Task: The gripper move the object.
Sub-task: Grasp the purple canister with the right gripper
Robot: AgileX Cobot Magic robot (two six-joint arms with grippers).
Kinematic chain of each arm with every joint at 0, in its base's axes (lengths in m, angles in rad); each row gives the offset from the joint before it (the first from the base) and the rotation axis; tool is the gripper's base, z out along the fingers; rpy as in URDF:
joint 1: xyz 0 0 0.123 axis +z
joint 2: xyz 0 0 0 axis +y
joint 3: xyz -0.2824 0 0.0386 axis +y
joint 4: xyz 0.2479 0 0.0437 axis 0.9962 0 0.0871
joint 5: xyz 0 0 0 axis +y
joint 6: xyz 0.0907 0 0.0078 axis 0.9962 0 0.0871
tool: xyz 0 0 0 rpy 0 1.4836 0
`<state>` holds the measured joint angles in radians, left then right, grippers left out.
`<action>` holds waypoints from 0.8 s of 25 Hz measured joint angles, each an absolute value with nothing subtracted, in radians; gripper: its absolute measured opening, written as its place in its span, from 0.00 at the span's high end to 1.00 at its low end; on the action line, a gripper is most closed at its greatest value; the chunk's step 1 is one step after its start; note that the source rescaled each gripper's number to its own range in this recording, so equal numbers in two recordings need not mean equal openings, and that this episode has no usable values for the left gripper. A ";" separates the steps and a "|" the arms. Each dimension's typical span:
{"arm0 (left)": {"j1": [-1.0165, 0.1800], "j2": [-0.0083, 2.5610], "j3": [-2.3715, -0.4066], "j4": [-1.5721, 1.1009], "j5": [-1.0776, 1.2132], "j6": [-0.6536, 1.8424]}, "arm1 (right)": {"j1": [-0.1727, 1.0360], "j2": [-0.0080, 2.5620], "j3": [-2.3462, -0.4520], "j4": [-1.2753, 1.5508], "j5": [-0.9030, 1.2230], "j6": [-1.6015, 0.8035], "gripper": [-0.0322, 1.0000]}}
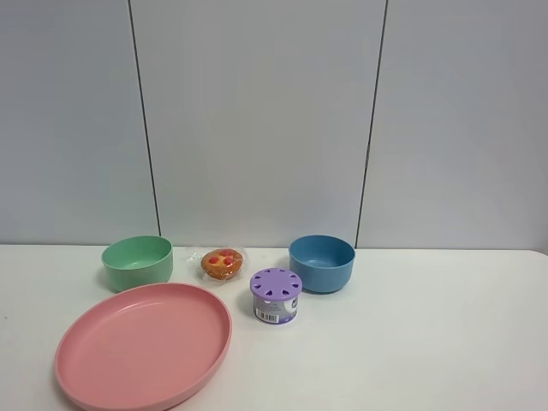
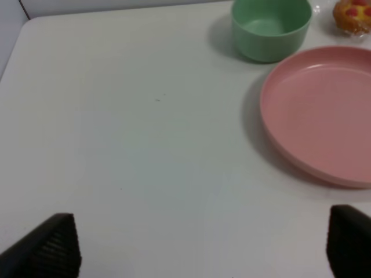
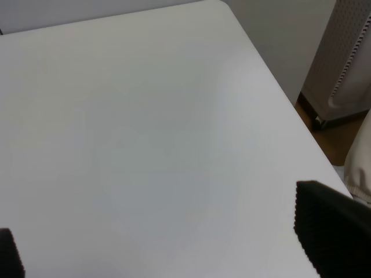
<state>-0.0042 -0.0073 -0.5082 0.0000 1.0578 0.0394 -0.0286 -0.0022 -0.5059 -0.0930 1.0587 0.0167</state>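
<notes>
The object, a small squat jar (image 1: 276, 295) with a lilac lid pierced by heart-shaped holes and a barcode label, stands upright on the white table in the exterior high view, just in front of the blue bowl. No arm shows in that view. In the left wrist view my left gripper (image 2: 200, 246) is open and empty over bare table, with its fingertips (image 2: 52, 246) far apart. In the right wrist view my right gripper (image 3: 168, 243) is open and empty above the table's right part. The jar is out of both wrist views.
A green bowl (image 1: 137, 262) (image 2: 271, 26) stands at the back left, a blue bowl (image 1: 321, 262) at the back middle, a wrapped orange-brown muffin (image 1: 222, 264) (image 2: 352, 14) between them. A large pink plate (image 1: 144, 344) (image 2: 324, 110) lies at the front left. The table's right edge (image 3: 272, 81) is near my right gripper.
</notes>
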 joint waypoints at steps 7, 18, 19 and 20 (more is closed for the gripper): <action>-0.004 -0.007 -0.508 0.000 1.058 0.039 | -0.029 -0.002 -0.506 -0.093 1.059 0.017 0.06; -0.004 -0.007 -0.508 0.000 1.058 0.039 | -0.029 -0.002 -0.506 -0.093 1.059 0.017 0.06; -0.004 -0.007 -0.508 0.000 1.058 0.039 | -0.029 -0.002 -0.506 -0.093 1.059 0.017 0.06; -0.004 -0.007 -0.508 0.000 1.058 0.039 | -0.029 -0.002 -0.506 -0.093 1.059 0.017 0.06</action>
